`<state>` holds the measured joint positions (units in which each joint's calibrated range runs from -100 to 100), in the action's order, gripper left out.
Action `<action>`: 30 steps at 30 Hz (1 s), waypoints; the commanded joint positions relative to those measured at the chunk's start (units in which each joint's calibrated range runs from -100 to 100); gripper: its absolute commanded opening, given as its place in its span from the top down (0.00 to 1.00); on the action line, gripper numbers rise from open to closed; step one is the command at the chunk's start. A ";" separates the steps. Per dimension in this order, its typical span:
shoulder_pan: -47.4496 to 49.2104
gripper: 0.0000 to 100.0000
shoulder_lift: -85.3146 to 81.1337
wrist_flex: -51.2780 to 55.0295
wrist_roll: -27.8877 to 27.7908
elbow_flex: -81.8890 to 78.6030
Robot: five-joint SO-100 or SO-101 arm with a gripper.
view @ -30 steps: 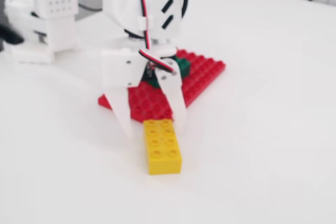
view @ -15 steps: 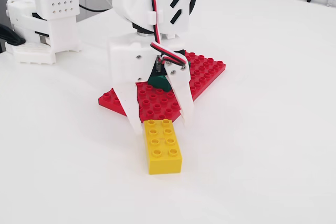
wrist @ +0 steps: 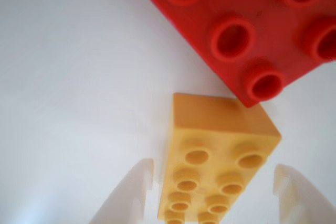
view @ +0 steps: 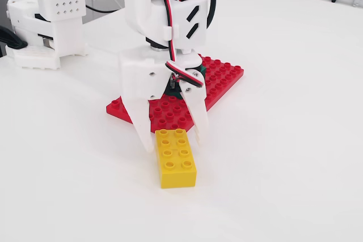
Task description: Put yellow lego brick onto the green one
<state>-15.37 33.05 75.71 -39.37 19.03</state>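
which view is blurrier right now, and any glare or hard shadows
Wrist view: soft throughout, the gripper fingers most blurred, the yellow brick and red baseplate a bit smeared. Fixed view: sharp, with even light, only a faint shadow beside the yellow brick, and no glare on the table.

Bright, even light w/ faint soft shadows on white table (view: 295,140); wrist view close-up & blurry, fixed view sharp.

White table (view: 295,140): red baseplate (view: 224,80) flat on it, yellow lego brick (view: 176,158) just beside baseplate's near corner.
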 commanded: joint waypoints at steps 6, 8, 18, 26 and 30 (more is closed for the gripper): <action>-0.47 0.75 -0.42 -0.19 -0.15 2.26; -0.55 0.75 -0.42 -0.28 -0.26 2.17; -2.24 0.76 4.02 -1.84 -0.42 3.70; -1.95 0.76 4.36 -1.23 -0.42 5.06; -1.95 0.76 4.36 -1.23 -0.42 5.06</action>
<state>-17.07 37.70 74.16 -39.57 21.91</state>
